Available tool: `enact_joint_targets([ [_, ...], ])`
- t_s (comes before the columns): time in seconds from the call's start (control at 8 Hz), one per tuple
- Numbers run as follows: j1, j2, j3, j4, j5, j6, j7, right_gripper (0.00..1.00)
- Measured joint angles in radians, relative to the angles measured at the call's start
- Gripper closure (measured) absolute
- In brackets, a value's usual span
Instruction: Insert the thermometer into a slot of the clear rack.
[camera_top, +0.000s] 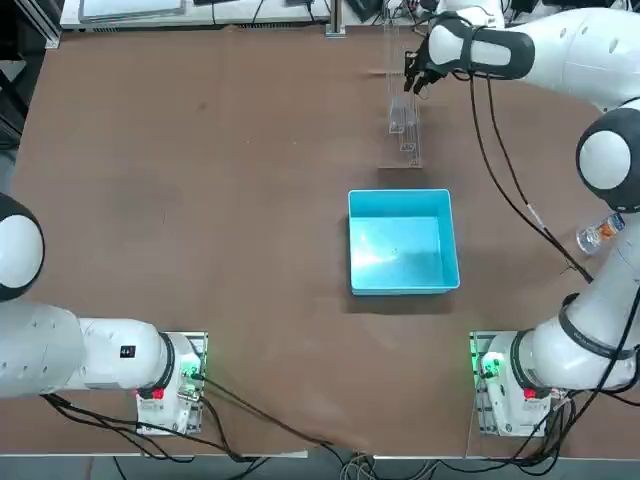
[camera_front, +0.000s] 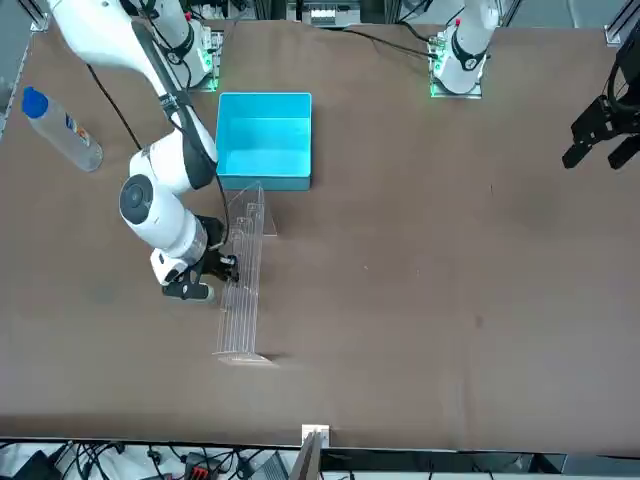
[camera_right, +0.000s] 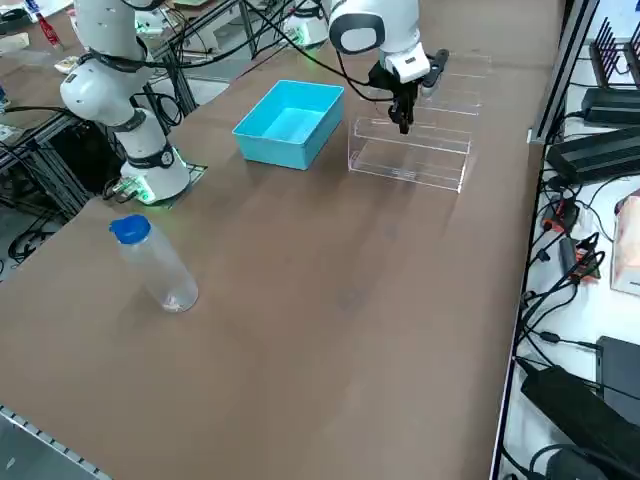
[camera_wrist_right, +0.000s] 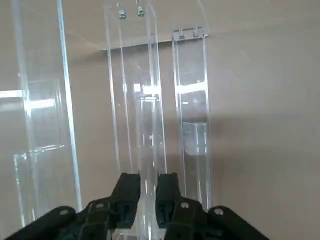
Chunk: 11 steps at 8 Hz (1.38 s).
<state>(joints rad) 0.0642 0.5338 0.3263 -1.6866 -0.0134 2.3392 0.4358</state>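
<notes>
Wrist view: right claw (camera_wrist_right: 148, 187) shut at clear rack (camera_wrist_right: 192, 107); anything pinched, cannot tell.

A brown table (camera_top: 250, 300) carries a blue bin (camera_top: 403, 242), a clear rack (camera_front: 240, 290) and a blue-capped bottle (camera_right: 160, 268).

In the top view, the bin (camera_top: 403, 242) lay right of centre on the table (camera_top: 200, 250), with the bottle (camera_top: 600, 234) to its right, near the frame's right edge, and the clear rack (camera_top: 405, 125) beyond it, running up toward the top edge. The right gripper (camera_top: 424, 72) was at the rack's upper part, with a clear panel between its fingers. In the front view, the rack stood before the bin, the right gripper at its left side, and the bottle lay at upper left.
</notes>
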Motion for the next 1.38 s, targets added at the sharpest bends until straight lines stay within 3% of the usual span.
enact_joint_targets([
  [0.62, 0.005, 0.006, 0.000, 0.000, -0.004, 0.001, 0.000, 0.75],
  [0.88, 0.004, 0.007, -0.004, 0.000, -0.025, 0.002, 0.000, 0.48],
  [1.0, 0.005, 0.007, -0.005, 0.000, -0.029, 0.003, 0.000, 0.44],
  [1.12, 0.004, 0.007, -0.009, 0.000, -0.036, 0.003, 0.000, 0.29],
  [1.38, 0.004, 0.006, -0.010, 0.013, -0.040, 0.003, 0.000, 0.15],
])
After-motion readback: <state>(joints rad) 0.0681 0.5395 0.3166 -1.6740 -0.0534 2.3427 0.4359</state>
